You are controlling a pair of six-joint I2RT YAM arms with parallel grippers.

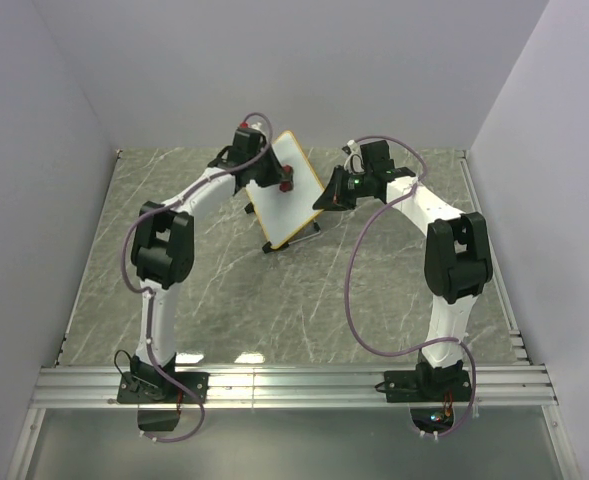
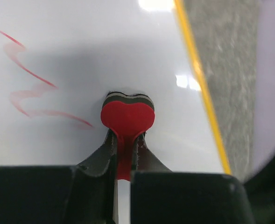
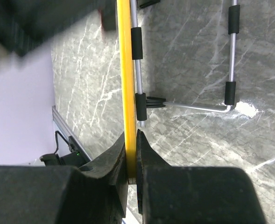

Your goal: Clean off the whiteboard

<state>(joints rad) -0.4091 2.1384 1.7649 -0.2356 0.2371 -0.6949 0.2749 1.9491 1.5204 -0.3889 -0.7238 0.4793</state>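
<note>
The whiteboard [image 1: 292, 212], white with a thin yellow frame, stands tilted at the back middle of the table. My left gripper [image 1: 280, 178] is shut on the stem of a red-and-black eraser [image 1: 286, 181], whose pad is pressed against the board face. In the left wrist view the eraser [image 2: 128, 114] sits between the fingers of the left gripper [image 2: 126, 140] on the whiteboard [image 2: 90, 42], with red scribbles [image 2: 32, 91] to its left. My right gripper [image 1: 325, 198] pinches the board's right edge. The right wrist view shows that right gripper [image 3: 131, 142] shut on the yellow frame [image 3: 125, 60].
Behind the board its wire stand [image 3: 230, 51], with black sleeves, rests on the grey marble table [image 1: 274, 300]. White walls close in the back and both sides. An aluminium rail [image 1: 294, 385] runs along the near edge by the arm bases.
</note>
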